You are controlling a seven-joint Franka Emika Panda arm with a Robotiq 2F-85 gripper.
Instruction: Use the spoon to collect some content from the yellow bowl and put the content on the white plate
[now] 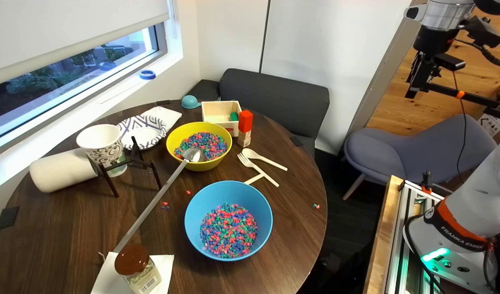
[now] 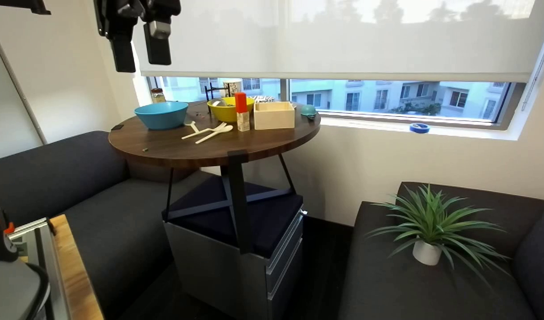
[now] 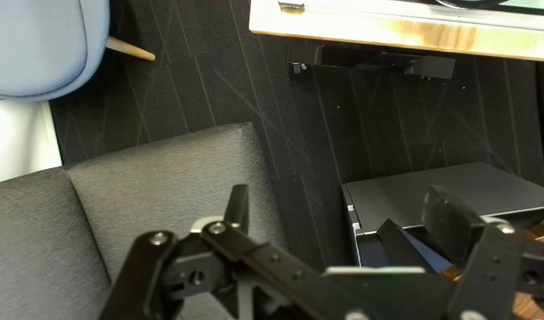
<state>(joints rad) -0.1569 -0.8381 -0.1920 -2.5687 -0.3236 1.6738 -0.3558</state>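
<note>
The yellow bowl [image 1: 207, 165] stands on the round table and holds the content [image 1: 209, 141], tiny pink, blue and green beads. It also shows in an exterior view [image 2: 226, 115]. A long-handled metal ladle [image 1: 152, 206] rests with its head in this bowl. The short pale spoon [image 1: 264, 158] lies on the table beside a fork; it also shows in an exterior view [image 2: 214, 134]. The white plate [image 1: 143, 132] with dark zigzags lies behind the bowl. My gripper [image 3: 336, 200] is open and empty, high up and off the table's side, and shows in both exterior views [image 1: 414, 87] [image 2: 142, 60].
A blue bowl [image 1: 229, 188] of beads stands near the spoon. A dark tripod stand [image 1: 137, 162], a patterned cup [image 1: 101, 141], a paper roll [image 1: 64, 169], a brown-lidded jar [image 1: 137, 265], a wooden box [image 1: 217, 109] and a red-topped block [image 1: 245, 122] share the table.
</note>
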